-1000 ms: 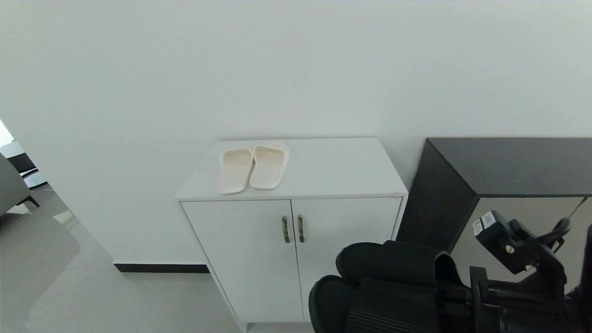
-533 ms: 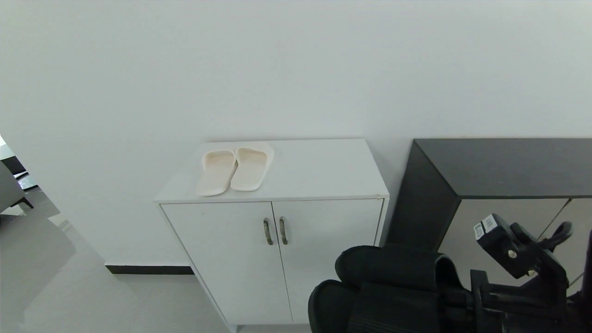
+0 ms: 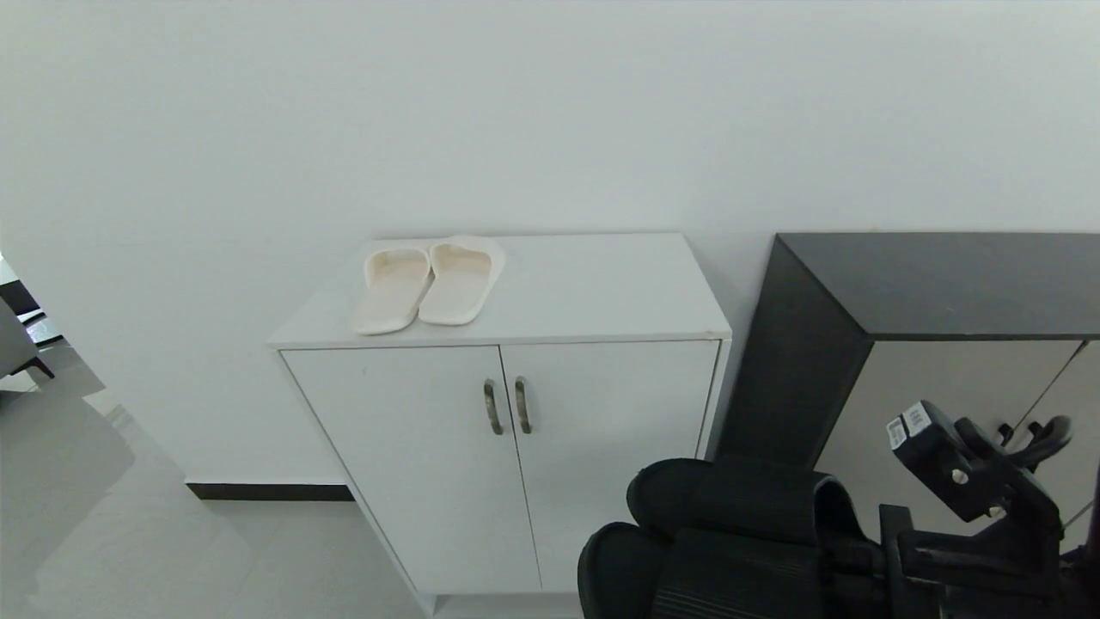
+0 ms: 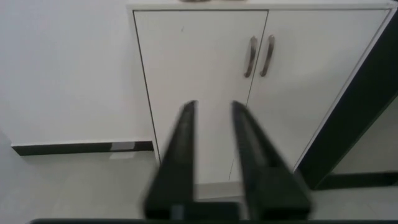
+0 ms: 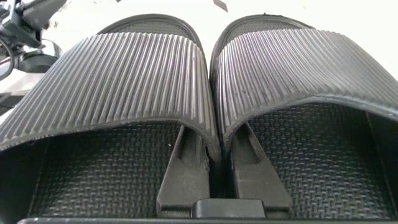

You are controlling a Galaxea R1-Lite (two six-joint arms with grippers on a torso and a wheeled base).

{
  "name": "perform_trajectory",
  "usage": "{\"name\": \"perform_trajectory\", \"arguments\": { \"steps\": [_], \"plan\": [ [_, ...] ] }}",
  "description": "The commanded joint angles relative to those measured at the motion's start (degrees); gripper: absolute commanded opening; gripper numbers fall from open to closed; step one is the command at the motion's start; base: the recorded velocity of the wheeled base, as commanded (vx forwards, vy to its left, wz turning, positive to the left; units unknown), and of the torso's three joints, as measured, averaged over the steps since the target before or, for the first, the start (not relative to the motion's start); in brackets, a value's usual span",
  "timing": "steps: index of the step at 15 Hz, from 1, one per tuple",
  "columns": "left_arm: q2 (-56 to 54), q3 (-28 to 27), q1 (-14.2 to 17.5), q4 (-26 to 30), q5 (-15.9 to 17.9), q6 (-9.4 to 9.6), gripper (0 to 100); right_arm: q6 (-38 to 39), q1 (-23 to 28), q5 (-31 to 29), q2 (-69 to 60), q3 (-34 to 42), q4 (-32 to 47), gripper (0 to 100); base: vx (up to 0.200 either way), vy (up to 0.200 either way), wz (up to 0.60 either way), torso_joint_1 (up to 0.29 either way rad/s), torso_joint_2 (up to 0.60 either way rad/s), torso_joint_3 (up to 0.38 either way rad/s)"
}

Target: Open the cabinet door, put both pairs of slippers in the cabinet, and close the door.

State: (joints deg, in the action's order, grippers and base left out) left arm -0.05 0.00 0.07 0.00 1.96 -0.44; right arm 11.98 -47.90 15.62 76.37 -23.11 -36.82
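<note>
A white two-door cabinet (image 3: 412, 447) stands against the wall with both doors closed and two metal handles (image 3: 505, 406) at the middle seam. A cream pair of slippers (image 3: 430, 284) lies side by side on its top, toward the left. A black ribbed pair of slippers (image 3: 722, 533) hangs low in front of the cabinet's right side, and my right gripper (image 5: 215, 142) is shut on their two inner edges (image 5: 211, 112). My left gripper (image 4: 213, 107) is open and holds nothing; it faces the closed doors (image 4: 205, 68) from some distance, low down.
A black cabinet (image 3: 928, 284) with plain grey-beige doors stands directly right of the white one. Open grey floor (image 3: 129, 550) lies to the left, with a dark skirting strip (image 3: 266, 492) along the wall and a chair (image 3: 13, 344) at the far left edge.
The head camera has moved: the cabinet now shows further left and slightly larger. The black slippers stay in my right gripper. The doors remain closed.
</note>
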Motion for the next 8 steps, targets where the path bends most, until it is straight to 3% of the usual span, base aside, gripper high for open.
{"name": "perform_trajectory", "arguments": {
  "steps": [1,8],
  "plan": [
    [0.0,0.0,0.0,0.0,0.0,0.00,100,0.0,0.0,0.0,-0.3,0.2,0.0,0,0.000,0.000,0.00,-0.251,0.55,0.295],
    [0.0,0.0,0.0,0.0,0.0,0.00,100,0.0,0.0,0.1,-0.3,0.5,0.0,0,0.000,0.000,0.00,-0.230,0.53,0.295]
  ]
}}
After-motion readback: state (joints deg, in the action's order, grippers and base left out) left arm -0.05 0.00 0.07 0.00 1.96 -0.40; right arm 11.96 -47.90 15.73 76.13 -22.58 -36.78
